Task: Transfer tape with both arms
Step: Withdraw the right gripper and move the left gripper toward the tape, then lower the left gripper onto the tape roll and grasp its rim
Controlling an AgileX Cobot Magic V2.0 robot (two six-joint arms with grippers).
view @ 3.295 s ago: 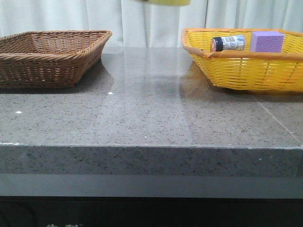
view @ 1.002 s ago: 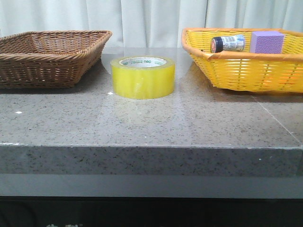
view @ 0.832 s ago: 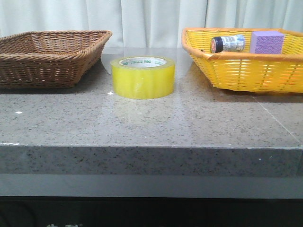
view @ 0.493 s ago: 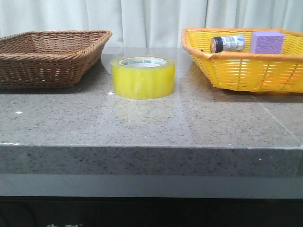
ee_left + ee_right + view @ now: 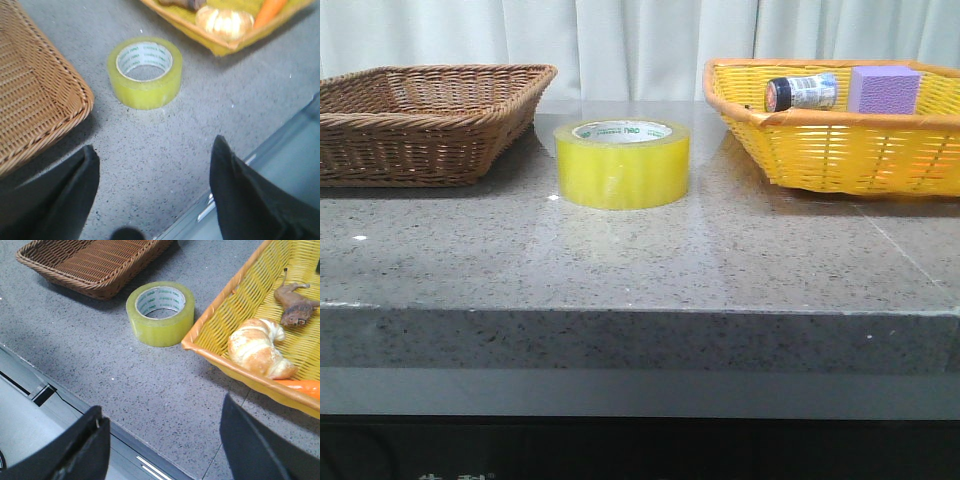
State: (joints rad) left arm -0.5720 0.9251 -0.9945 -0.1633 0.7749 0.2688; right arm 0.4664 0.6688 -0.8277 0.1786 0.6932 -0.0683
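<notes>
The tape (image 5: pixel 622 165), a thick roll of translucent yellow tape with a pale printed core, lies flat on the grey stone table between two baskets. It also shows in the left wrist view (image 5: pixel 145 72) and in the right wrist view (image 5: pixel 160 309). My left gripper (image 5: pixel 155 172) is open and empty, above the table's front edge, short of the tape. My right gripper (image 5: pixel 162 432) is open and empty, also above the front edge and short of the tape. Neither arm shows in the front view.
A brown wicker basket (image 5: pixel 430 125) stands at the back left. A yellow basket (image 5: pixel 840 145) at the back right holds a dark-capped bottle (image 5: pixel 802 92), a purple foam block (image 5: pixel 884 88), a croissant (image 5: pixel 257 354), a toy animal (image 5: pixel 295 305) and a carrot.
The tape was not on the table 3.3 s ago; a yellow object showed at the top edge then. For the last second the tape has rested in the same place.
</notes>
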